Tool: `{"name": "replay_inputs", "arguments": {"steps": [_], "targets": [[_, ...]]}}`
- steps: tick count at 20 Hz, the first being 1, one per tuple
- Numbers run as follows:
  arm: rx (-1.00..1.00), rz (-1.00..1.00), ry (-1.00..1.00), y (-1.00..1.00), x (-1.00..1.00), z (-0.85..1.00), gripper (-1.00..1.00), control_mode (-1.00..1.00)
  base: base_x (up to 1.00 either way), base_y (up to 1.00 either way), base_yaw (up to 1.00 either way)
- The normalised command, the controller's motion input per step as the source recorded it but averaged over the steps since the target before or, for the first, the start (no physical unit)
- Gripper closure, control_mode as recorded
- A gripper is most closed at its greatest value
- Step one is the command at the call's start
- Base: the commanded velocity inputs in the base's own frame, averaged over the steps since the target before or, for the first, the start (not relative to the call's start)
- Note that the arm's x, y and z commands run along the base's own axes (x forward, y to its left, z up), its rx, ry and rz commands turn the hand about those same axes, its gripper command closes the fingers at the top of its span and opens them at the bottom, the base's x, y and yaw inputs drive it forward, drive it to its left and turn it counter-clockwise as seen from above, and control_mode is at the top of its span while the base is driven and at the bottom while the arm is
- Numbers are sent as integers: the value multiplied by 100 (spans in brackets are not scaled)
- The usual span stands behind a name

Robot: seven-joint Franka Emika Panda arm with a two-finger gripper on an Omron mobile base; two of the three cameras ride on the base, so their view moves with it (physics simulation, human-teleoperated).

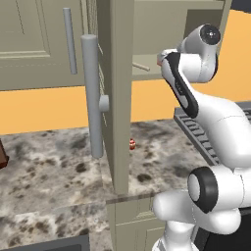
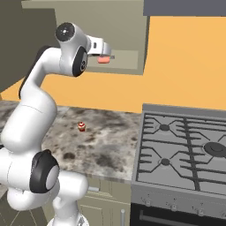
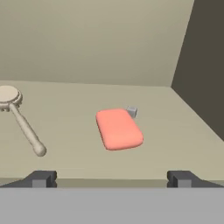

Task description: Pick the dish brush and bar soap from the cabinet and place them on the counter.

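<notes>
In the hand view the salmon-pink bar soap (image 3: pixel 119 129) lies flat on the cabinet (image 3: pixel 87 43) shelf, straight ahead of my gripper (image 3: pixel 111 179). The gripper is open, its two fingertips (image 3: pixel 41 178) wide apart at the shelf's front edge with nothing between them. The dish brush (image 3: pixel 22 124) lies to the left of the soap, with its round cream head toward the back. From the right base view, the gripper (image 2: pixel 107 53) hovers at the open cabinet (image 2: pixel 128 26), just above the bar soap (image 2: pixel 103 60). The mottled counter (image 2: pixel 106 141) spreads below.
The open cabinet door (image 1: pixel 115 98) with its long grey handle (image 1: pixel 91 93) juts out left of the arm. A tiny red-and-white round object (image 2: pixel 81 126) sits on the counter. The stove (image 2: pixel 185 150) lies to the right. A small grey cube (image 3: pixel 131 111) lies behind the soap.
</notes>
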Motion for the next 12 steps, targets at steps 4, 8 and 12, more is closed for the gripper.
{"name": "replay_inputs", "arguments": {"steps": [4, 8, 12], "targets": [[0, 0, 3, -6, 21, -15, -100, -100, 0, 0, 0], [0, 0, 2, -2, 28, -8, -100, -100, 0, 0, 0], [0, 0, 3, 0, 35, -5, -100, -100, 0, 0, 0]]}}
